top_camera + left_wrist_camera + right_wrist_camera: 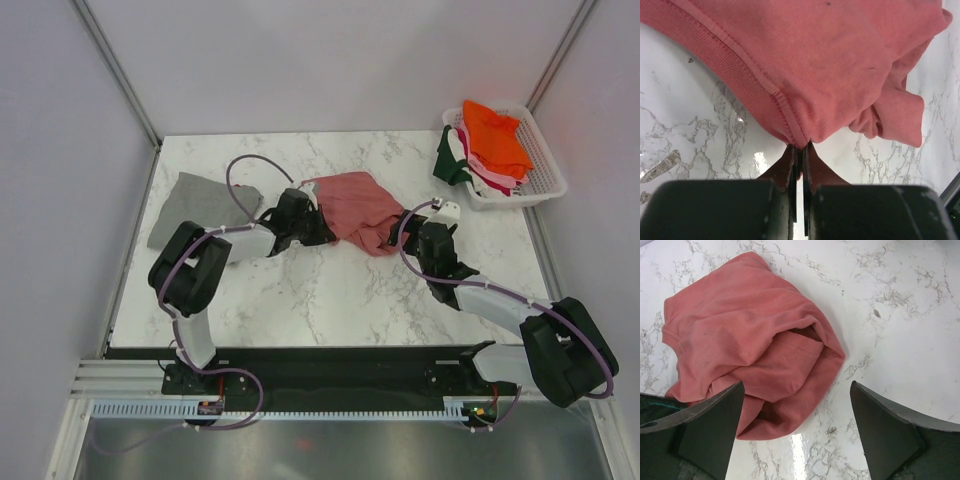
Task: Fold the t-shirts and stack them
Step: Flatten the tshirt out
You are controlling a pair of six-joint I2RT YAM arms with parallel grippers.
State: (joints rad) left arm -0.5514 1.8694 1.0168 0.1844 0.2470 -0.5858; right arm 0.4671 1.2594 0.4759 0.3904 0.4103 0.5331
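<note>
Soft and limp, the salmon-pink t-shirt [352, 208] is pinched at its nine-o'clock seamed edge by the left tool [800, 148]; the right tool [796, 391] gapes wide, best taking the four-o'clock edge.

Seen from above, the left gripper [303, 213] buries its fingertips under the left edge of the salmon-pink t-shirt [352, 205] at the middle of the table [330, 290]. In the left wrist view the shirt runs off the top edge. The right gripper [796, 387] shows its open fingers at the shirt's right edge in the overhead view. Up close, one finger [705, 425] covers the shirt's near corner, and both fingers are cut off at the bottom. The left arm [190, 270] covers a corner of the grey t-shirt [195, 205] by the table's left edge. In the basket [545, 180] at the far right corner, the lower tees [492, 182] under the orange t-shirt [495, 135] are too small to count.
</note>
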